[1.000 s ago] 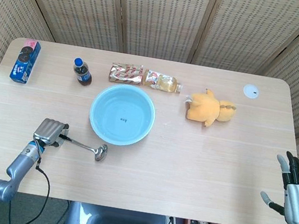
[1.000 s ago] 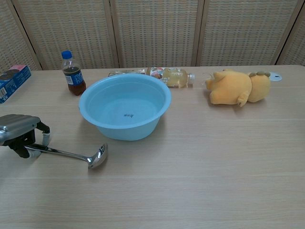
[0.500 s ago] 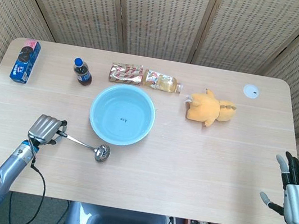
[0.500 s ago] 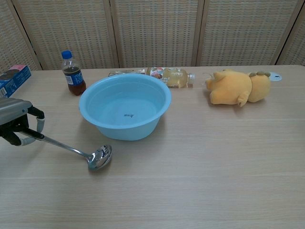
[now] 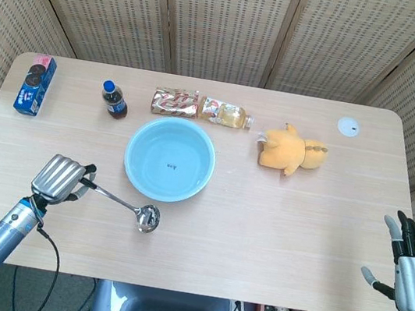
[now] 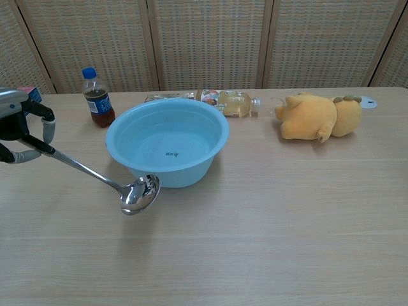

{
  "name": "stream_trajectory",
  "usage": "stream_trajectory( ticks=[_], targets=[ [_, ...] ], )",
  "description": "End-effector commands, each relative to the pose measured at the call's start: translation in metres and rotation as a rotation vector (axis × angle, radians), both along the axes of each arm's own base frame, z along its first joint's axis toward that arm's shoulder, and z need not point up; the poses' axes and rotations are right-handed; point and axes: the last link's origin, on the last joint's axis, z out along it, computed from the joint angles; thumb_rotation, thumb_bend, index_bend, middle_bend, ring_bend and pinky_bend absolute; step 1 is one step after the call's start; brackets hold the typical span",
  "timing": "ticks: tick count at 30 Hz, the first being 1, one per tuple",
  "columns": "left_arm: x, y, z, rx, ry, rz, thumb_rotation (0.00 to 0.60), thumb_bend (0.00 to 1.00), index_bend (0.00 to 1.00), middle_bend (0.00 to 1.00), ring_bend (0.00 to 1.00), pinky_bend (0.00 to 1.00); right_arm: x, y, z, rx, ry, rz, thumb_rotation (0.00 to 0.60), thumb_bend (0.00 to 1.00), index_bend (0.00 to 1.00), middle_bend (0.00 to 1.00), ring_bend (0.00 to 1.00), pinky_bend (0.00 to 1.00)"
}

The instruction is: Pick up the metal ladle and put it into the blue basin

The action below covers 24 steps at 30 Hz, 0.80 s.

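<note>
Left robot hand [image 6: 16,127] grips the shiny metal ladle [image 6: 121,188] by its handle and has raised it off the worktop, bowl hanging at seven o'clock of the round blue plastic basin [image 6: 167,140]; transfer comes next.

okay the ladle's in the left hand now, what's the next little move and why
Probably carry it a bit higher and rightward, toward the blue basin. The left hand holds the metal ladle by its handle end, tilted down, and its bowl hangs beside the basin's near wall, below the rim, so it likely has to clear the rim first.
</note>
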Motion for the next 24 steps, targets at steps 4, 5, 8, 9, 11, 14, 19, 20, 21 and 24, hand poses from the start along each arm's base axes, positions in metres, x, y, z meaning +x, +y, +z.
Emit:
stream_trajectory(
  ticks=[4, 5, 8, 9, 11, 14, 19, 20, 21, 24],
  targets=[
    [0.035, 0.024, 0.029, 0.078, 0.021, -0.044, 0.600, 0.57, 0.81, 1.00, 0.98, 1.00, -0.002, -0.002, 0.000, 0.000, 0.002, -0.010, 0.600, 0.00, 0.00, 0.00, 0.00, 0.00],
    [0.038, 0.027, 0.030, 0.082, 0.021, -0.042, 0.600, 0.57, 0.81, 1.00, 0.98, 1.00, -0.002, -0.002, 0.000, 0.000, 0.003, -0.012, 0.600, 0.00, 0.00, 0.00, 0.00, 0.00],
    [0.049, 0.040, 0.036, 0.092, 0.028, -0.038, 0.600, 0.57, 0.82, 1.00, 0.98, 1.00, -0.003, -0.003, 0.000, 0.000, 0.006, -0.019, 0.600, 0.00, 0.00, 0.00, 0.00, 0.00],
    [0.053, 0.046, 0.038, 0.096, 0.034, -0.035, 0.600, 0.57, 0.82, 1.00, 0.98, 1.00, -0.004, -0.004, 0.000, -0.003, 0.007, -0.022, 0.600, 0.00, 0.00, 0.00, 0.00, 0.00],
    [0.059, 0.056, 0.040, 0.101, 0.039, -0.027, 0.600, 0.57, 0.82, 1.00, 0.98, 1.00, -0.004, -0.005, 0.001, -0.005, 0.005, -0.026, 0.600, 0.00, 0.00, 0.00, 0.00, 0.00],
    [0.068, 0.071, 0.043, 0.109, 0.051, -0.017, 0.600, 0.58, 0.82, 1.00, 0.98, 1.00, -0.006, -0.006, 0.002, -0.010, -0.003, -0.031, 0.600, 0.00, 0.00, 0.00, 0.00, 0.00],
    [0.080, 0.098, 0.044, 0.117, 0.093, 0.008, 0.600, 0.58, 0.82, 1.00, 0.98, 1.00, -0.009, -0.010, 0.004, -0.015, -0.003, -0.045, 0.600, 0.00, 0.00, 0.00, 0.00, 0.00],
    [0.081, 0.103, 0.044, 0.124, 0.105, 0.014, 0.600, 0.58, 0.82, 1.00, 0.98, 1.00, -0.010, -0.011, 0.004, -0.016, -0.005, -0.050, 0.600, 0.00, 0.00, 0.00, 0.00, 0.00],
    [0.083, 0.109, 0.042, 0.127, 0.117, 0.028, 0.600, 0.58, 0.82, 1.00, 0.98, 1.00, -0.012, -0.012, 0.005, -0.015, -0.009, -0.057, 0.600, 0.00, 0.00, 0.00, 0.00, 0.00],
    [0.088, 0.121, 0.039, 0.135, 0.153, 0.048, 0.600, 0.58, 0.82, 1.00, 0.98, 1.00, -0.016, -0.015, 0.007, -0.012, -0.020, -0.074, 0.600, 0.00, 0.00, 0.00, 0.00, 0.00]
  ],
)
